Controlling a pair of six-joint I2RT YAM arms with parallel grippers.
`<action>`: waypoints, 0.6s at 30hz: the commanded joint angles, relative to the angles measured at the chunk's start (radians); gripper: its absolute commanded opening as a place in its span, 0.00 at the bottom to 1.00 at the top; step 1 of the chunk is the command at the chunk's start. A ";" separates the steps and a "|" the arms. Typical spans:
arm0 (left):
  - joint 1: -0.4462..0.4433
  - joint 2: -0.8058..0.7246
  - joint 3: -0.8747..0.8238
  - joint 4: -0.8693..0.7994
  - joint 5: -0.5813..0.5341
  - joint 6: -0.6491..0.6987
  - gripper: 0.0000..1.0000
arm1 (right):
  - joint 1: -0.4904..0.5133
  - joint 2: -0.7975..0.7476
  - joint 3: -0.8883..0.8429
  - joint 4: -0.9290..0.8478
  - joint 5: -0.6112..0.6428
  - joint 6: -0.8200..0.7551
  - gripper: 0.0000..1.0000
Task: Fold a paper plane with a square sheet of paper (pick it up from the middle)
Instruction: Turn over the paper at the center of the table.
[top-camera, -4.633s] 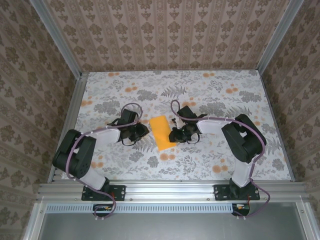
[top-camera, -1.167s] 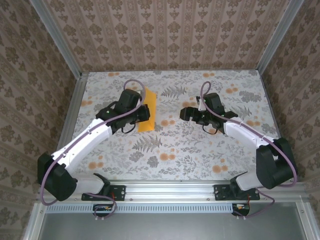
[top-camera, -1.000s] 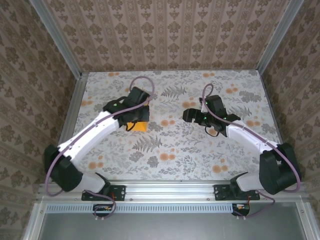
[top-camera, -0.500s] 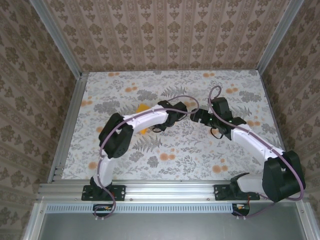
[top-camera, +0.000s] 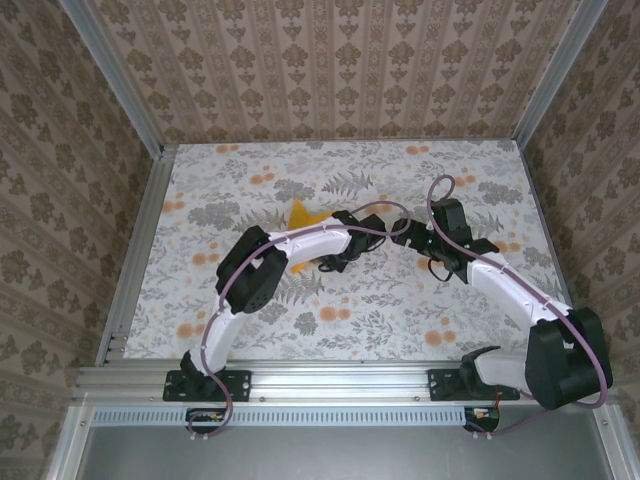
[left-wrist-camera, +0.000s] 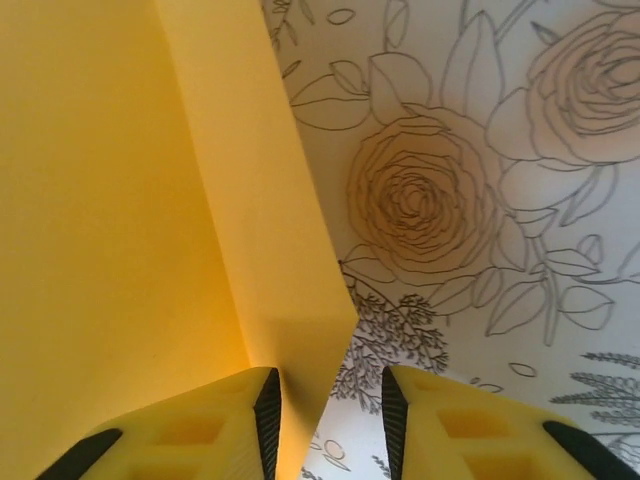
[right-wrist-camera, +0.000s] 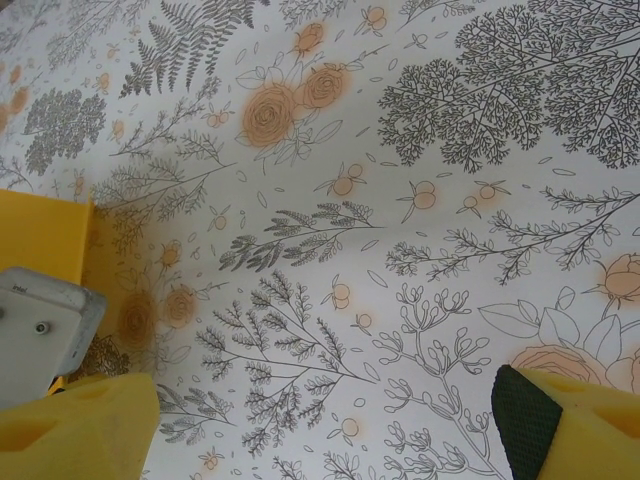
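The square sheet of paper (top-camera: 301, 216) is folded, bright orange-yellow, and lies mid-table with a pointed corner showing beyond my left forearm, which hides the rest. In the left wrist view the paper (left-wrist-camera: 120, 200) shows a long crease. Its lower corner reaches between the yellow fingers of my left gripper (left-wrist-camera: 330, 405). The jaws stand apart; the paper rests against the left pad (left-wrist-camera: 268, 410) and is clear of the right one. My left gripper (top-camera: 336, 256) sits at the paper's edge. My right gripper (top-camera: 404, 231) hovers close by, wide open over bare cloth (right-wrist-camera: 320, 420), nothing between its fingers.
A floral-print cloth (top-camera: 420, 310) covers the table, with patterned walls and metal rails (top-camera: 140, 250) around it. My left arm stretches across the middle toward the right arm. A corner of the paper (right-wrist-camera: 40, 235) and a grey part of the left arm (right-wrist-camera: 45, 315) show at the right wrist view's left edge.
My left arm has swung from the left side to the table's middle, carrying the paper along, and its jaws have parted. The right gripper has drifted slightly right and opened wide.
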 joint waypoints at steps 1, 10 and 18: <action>-0.002 -0.073 0.024 0.004 0.080 -0.005 0.42 | -0.006 -0.020 -0.010 -0.007 0.012 0.017 0.89; 0.080 -0.410 -0.139 0.200 0.478 -0.071 0.68 | 0.005 0.115 0.012 0.113 -0.258 -0.019 0.89; 0.306 -0.666 -0.490 0.457 0.696 -0.194 0.70 | 0.134 0.241 0.053 0.180 -0.331 0.037 0.89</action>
